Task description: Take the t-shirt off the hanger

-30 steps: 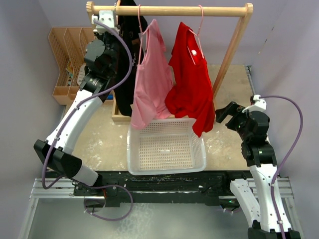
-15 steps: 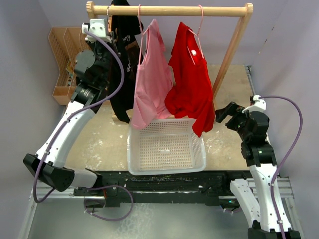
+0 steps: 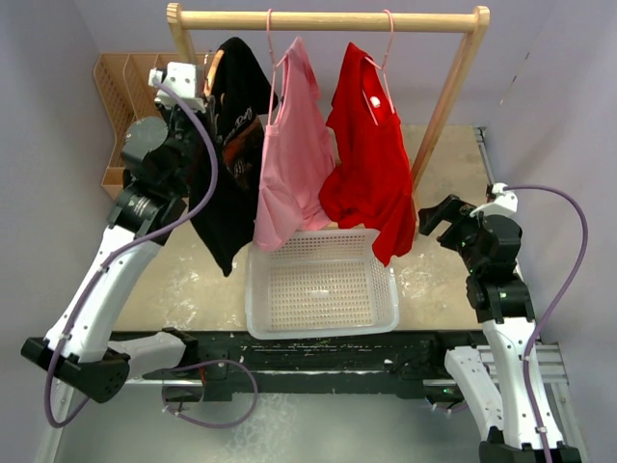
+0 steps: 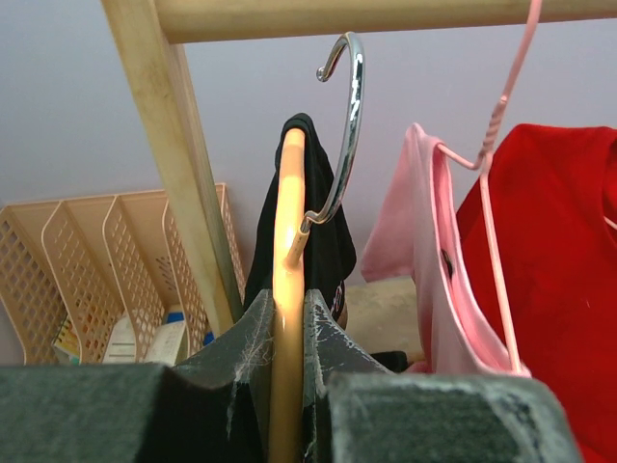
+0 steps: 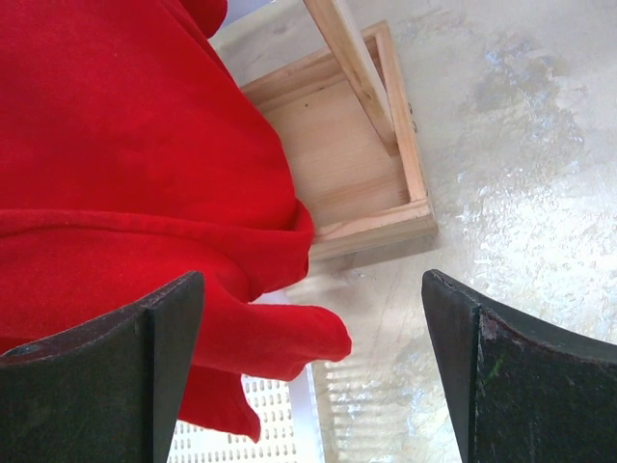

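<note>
One left tool (image 4: pixel 287 333) grips the hanger (image 4: pixel 287 212), hook up, black t-shirt (image 3: pixel 227 183) hanging lengthwise down.

Black t-shirt (image 3: pixel 229 164) on wooden hanger (image 4: pixel 288 241)

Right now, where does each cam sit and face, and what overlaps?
Top external: above and behind the bases, looking down at the rack and basket; both arms show, left gripper raised at the black t-shirt, right gripper open by the red shirt.
Left wrist: looks up toward the rail; its own fingers clamp the wooden hanger.
Right wrist: looks down past its open fingers at the red shirt's hem and the rack foot.
Shared: top and left wrist both show the pink top; all three show the red shirt.
</note>
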